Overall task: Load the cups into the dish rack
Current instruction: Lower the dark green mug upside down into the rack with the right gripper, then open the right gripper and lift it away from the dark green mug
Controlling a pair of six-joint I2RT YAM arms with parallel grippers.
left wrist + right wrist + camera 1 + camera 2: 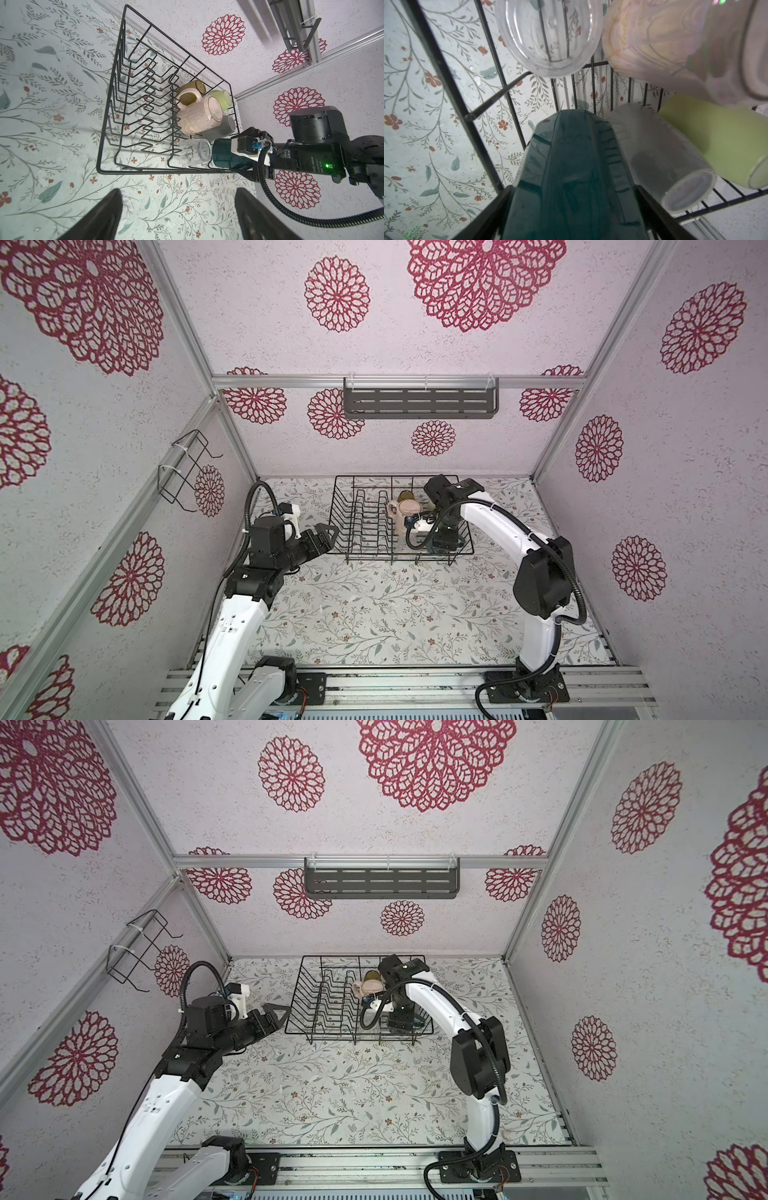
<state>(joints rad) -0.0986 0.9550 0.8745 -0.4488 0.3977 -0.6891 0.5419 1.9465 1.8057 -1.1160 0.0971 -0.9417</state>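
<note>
A: Where's the dish rack (374, 477)?
B: Far-mid of the table (374, 614). Plate slots fill its left half, cups all in the right half.
A: Right gripper (574, 187)?
B: Down inside the rack, near-right corner. Jaws sit against both sides of the teal mug (571, 162), so it's holding it. Mug's low over the rack floor; can't tell if it touches.
A: Other cups?
B: Clear glass (193, 151) standing, just left of the teal mug. Grey tumbler (222, 128) next one farther back, standing by the right wall. Pink mug (197, 116) standing left of the grey one, handle pointing far-left. Amber glass (194, 88) just beyond that handle, at the far end. Lime tumbler (221, 99) far-right, beside the amber.
A: Left gripper (177, 191)?
B: Jaws wide apart, nothing btw them. It's outside the rack, just beside its left side near the front corner, above the table.
</note>
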